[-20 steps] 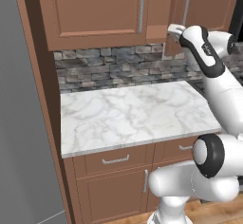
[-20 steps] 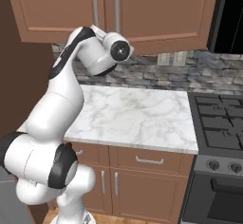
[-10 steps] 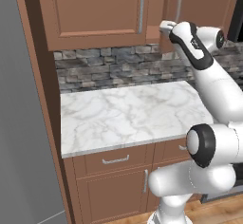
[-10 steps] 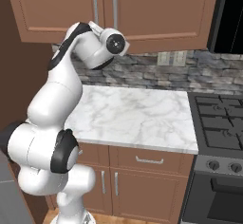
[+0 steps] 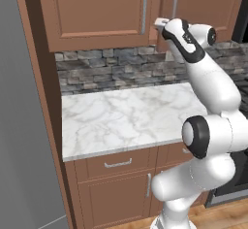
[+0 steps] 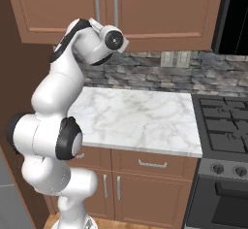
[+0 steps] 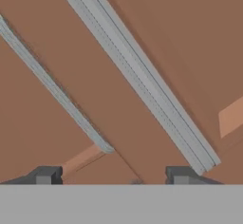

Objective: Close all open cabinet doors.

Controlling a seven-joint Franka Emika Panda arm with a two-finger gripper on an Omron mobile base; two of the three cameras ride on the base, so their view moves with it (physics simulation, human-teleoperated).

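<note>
Reddish-brown wood makes up the cabinet doors (image 5: 94, 9) above the table (image 5: 126, 116), each a recessed flat panel with a long vertical brushed-silver bar handle (image 7: 142, 76); the left one looks flush with the cabinet front, the right one still slightly ajar. White veined marble tops the table, backed by rough grey stone tiles (image 5: 111, 70). Up at the doors' lower edge, the pincer (image 7: 111, 174) stands partly open, holding nothing, its dark fingertips (image 7: 45, 174) just short of the wood.
</note>
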